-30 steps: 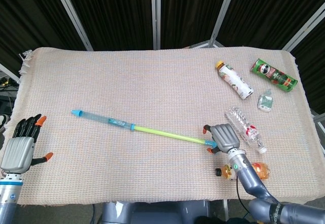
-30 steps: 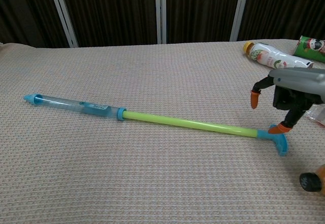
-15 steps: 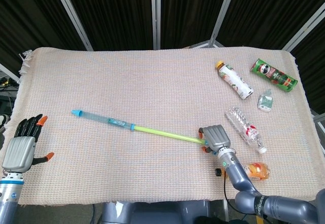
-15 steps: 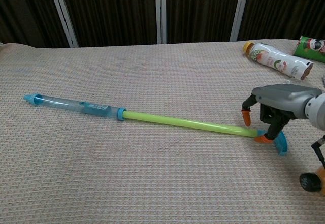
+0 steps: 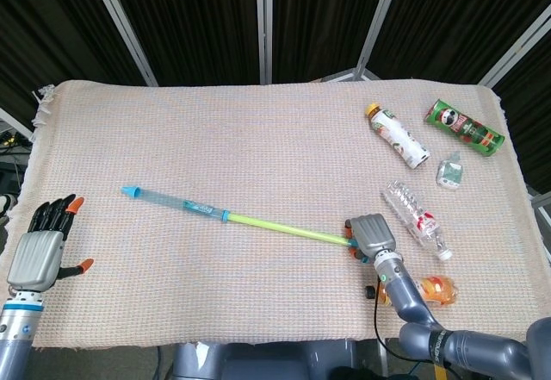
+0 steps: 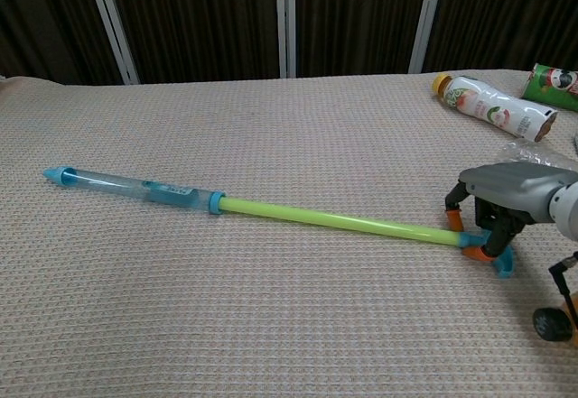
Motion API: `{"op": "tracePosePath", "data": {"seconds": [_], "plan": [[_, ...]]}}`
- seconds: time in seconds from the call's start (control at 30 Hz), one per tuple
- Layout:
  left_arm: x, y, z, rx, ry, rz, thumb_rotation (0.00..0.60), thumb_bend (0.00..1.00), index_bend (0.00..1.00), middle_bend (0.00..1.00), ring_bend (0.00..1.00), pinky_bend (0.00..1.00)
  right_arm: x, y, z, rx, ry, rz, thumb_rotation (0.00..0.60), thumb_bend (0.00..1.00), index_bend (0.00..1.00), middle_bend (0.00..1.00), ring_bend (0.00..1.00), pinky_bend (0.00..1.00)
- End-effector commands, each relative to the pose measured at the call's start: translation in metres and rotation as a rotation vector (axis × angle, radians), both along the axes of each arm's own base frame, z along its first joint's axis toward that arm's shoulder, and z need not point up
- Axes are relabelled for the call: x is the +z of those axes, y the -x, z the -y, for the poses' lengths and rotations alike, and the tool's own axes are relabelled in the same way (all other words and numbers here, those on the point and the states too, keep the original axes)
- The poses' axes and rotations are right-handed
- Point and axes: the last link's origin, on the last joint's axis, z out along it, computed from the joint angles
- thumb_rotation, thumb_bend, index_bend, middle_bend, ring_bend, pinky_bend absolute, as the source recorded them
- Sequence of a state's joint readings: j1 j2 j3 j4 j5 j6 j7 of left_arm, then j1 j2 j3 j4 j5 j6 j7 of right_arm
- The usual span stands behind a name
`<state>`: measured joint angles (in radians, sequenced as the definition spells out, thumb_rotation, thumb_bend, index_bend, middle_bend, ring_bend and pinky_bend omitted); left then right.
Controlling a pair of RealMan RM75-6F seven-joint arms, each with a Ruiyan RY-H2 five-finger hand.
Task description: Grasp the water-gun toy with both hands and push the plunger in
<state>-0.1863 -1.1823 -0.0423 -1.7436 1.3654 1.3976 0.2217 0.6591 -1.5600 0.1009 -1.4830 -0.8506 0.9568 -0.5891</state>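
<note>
From the head view I see the water gun [image 5: 237, 219] lying flat on the table [image 5: 258, 130], running diagonally from its blue nozzle at the left to the plunger [image 5: 288, 227] stretched out toward the right. The yellow-green plunger rod is fully extended from the clear blue barrel. My right hand [image 5: 372, 235] sits over the plunger's far end, palm down, fingers curled around the blue handle there. My left hand [image 5: 39, 249] hangs at the table's left edge, well apart from the gun, fingers spread and holding nothing. To the right of the gun lie a clear bottle [image 5: 417, 219], a yogurt bottle [image 5: 397, 135], a green can [image 5: 463, 127], a small bottle [image 5: 448, 172] and an orange drink bottle near my right forearm.

From the chest view the gun [image 6: 135, 186] lies across the cloth, nozzle left, with the rod [image 6: 334, 220] reaching to my right hand [image 6: 492, 213]. The orange fingertips [image 6: 476, 253] are down at the table on either side of the rod's end, closed around the blue handle [image 6: 503, 262], which pokes out below them. The gun rests on the table. The yogurt bottle [image 6: 492, 104] and green can [image 6: 554, 85] lie at the far right. My left hand does not appear in this view.
</note>
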Motion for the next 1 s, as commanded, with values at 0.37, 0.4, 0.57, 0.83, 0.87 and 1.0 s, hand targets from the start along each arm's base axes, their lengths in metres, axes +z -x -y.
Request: {"op": "tracePosePath", "data": {"seconds": [0.37, 0.4, 0.57, 0.83, 0.87, 1.0], "plan": [[-0.022, -0.009, -0.06, -0.096, 0.062, 0.01, 0.6, 0.14, 0.19, 0.83, 0.69, 0.83, 0.011, -0.002, 0.001, 0.022, 0.009, 0.018, 0.6, 0.42, 0.66, 1.0, 1.0, 1.0], [-0.025, -0.011, -0.067, -0.111, 0.078, 0.003, 0.6, 0.14, 0.22, 0.86, 0.72, 0.87, 0.012, -0.003, 0.001, 0.026, 0.01, 0.017, 0.6, 0.42, 0.66, 1.0, 1.0, 1.0], [-0.042, -0.02, -0.108, -0.17, 0.162, -0.071, 0.6, 0.14, 0.29, 0.92, 0.77, 0.93, 0.019, -0.004, 0.001, 0.039, 0.014, 0.009, 0.6, 0.43, 0.66, 1.0, 1.0, 1.0], [-0.088, -0.031, -0.157, -0.127, 0.274, -0.163, 0.6, 0.14, 0.3, 0.92, 0.78, 0.93, 0.029, -0.002, 0.003, 0.031, 0.022, 0.002, 0.6, 0.44, 0.66, 1.0, 1.0, 1.0], [-0.091, -0.03, -0.159, -0.119, 0.275, -0.172, 0.6, 0.14, 0.3, 0.92, 0.78, 0.93, 0.03, -0.002, 0.003, 0.031, 0.022, 0.002, 0.6, 0.44, 0.66, 1.0, 1.0, 1.0], [-0.098, -0.025, -0.165, -0.095, 0.282, -0.212, 0.6, 0.14, 0.3, 0.92, 0.78, 0.93, 0.034, 0.0, 0.004, 0.029, 0.027, 0.0, 0.6, 0.44, 0.66, 1.0, 1.0, 1.0]]}}
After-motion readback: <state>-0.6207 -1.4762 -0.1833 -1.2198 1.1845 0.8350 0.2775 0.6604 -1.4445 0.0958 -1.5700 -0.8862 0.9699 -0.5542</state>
